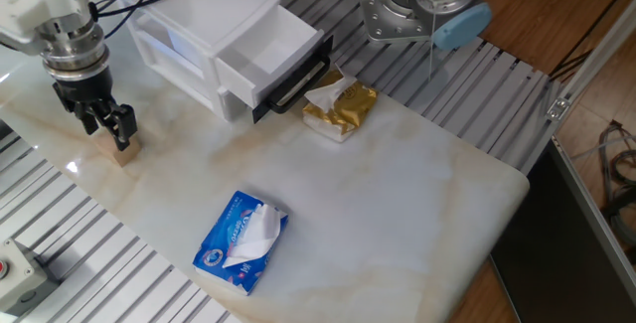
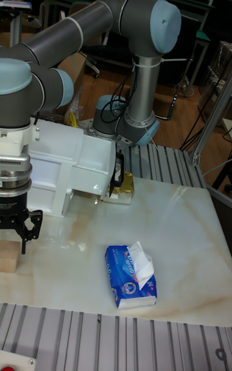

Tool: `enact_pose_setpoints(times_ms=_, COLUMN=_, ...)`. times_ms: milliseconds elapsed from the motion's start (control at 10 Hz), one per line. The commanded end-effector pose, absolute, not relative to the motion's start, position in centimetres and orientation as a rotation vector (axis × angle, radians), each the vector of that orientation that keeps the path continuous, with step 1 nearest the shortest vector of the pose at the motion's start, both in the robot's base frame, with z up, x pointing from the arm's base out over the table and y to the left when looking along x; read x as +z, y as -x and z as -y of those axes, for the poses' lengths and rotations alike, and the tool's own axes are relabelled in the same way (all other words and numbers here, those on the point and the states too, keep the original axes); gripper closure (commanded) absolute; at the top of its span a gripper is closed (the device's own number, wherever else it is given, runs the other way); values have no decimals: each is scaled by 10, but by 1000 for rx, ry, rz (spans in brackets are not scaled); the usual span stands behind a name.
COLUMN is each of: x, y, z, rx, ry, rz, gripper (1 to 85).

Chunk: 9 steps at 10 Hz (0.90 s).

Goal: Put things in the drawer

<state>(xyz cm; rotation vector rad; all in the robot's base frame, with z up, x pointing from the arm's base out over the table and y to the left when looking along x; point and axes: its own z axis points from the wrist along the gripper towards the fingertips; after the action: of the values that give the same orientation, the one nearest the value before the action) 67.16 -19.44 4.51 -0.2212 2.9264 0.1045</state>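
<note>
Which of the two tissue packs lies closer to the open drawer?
The gold tissue pack: it lies right beside the drawer's black handle. The blue tissue pack lies well apart, nearer the table's front edge.

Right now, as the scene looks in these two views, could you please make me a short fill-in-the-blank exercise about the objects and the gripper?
1. The upper drawer of the white cabinet is pulled ____.
2. The gripper is right at the small wooden ____ on the marble table.
3. The tissue pack nearest the table's front edge is ____ in colour.
4. The gold tissue pack lies just in front of the drawer's black ____.

Missing words: open; cube; blue; handle
</note>
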Motion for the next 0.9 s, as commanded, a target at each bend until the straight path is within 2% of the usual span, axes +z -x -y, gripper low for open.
enact_pose_setpoints(times_ms=0, x=44, y=-675, z=191, rx=141, ry=166, rz=-2914, gripper=220)
enact_pose_setpoints(times_ms=800, x=37, y=-678, z=190, rx=172, ry=145, rz=-2904, gripper=243)
